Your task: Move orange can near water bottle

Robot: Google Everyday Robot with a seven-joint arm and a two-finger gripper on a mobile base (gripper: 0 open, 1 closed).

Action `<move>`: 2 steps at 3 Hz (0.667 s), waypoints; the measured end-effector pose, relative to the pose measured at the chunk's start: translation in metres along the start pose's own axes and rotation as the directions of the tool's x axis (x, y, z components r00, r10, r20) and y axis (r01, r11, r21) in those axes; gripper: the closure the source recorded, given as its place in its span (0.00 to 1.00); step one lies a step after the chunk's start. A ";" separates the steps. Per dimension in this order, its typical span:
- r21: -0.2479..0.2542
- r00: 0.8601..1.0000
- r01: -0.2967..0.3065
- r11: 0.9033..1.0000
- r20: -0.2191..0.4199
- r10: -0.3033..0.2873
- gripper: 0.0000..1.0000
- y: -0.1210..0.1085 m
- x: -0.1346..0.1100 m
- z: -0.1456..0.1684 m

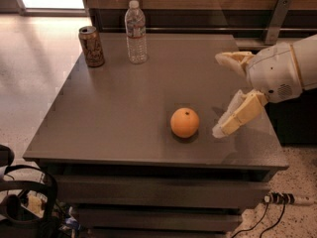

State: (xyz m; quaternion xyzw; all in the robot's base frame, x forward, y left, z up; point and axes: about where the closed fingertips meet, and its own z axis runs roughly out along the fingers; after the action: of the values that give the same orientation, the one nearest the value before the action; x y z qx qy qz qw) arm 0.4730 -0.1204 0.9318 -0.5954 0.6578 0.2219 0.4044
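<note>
The orange can (184,122) is a round orange fruit with a small dark stem spot, resting on the grey table (124,108) toward its front right. The water bottle (135,32), clear with a white cap, stands at the table's far edge, left of centre. My gripper (223,95) comes in from the right, just right of the orange and apart from it. Its two cream fingers (239,114) are spread wide, one high and one low near the tabletop. It holds nothing.
A brown-and-gold patterned drink can (91,45) stands at the far left, beside the bottle. A dark wall ledge with a metal bracket (275,19) runs behind the table. Cables (282,200) lie on the floor at lower right; black equipment (22,202) at lower left.
</note>
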 end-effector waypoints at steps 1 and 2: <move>-0.034 0.999 -0.024 0.999 0.038 0.025 0.00 -0.001 0.010 0.025; -0.059 0.996 -0.031 0.998 0.078 0.036 0.00 0.001 0.014 0.046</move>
State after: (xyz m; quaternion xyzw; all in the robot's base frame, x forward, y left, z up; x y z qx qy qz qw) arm 0.4847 -0.0931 0.8942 -0.5863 0.6445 0.2709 0.4093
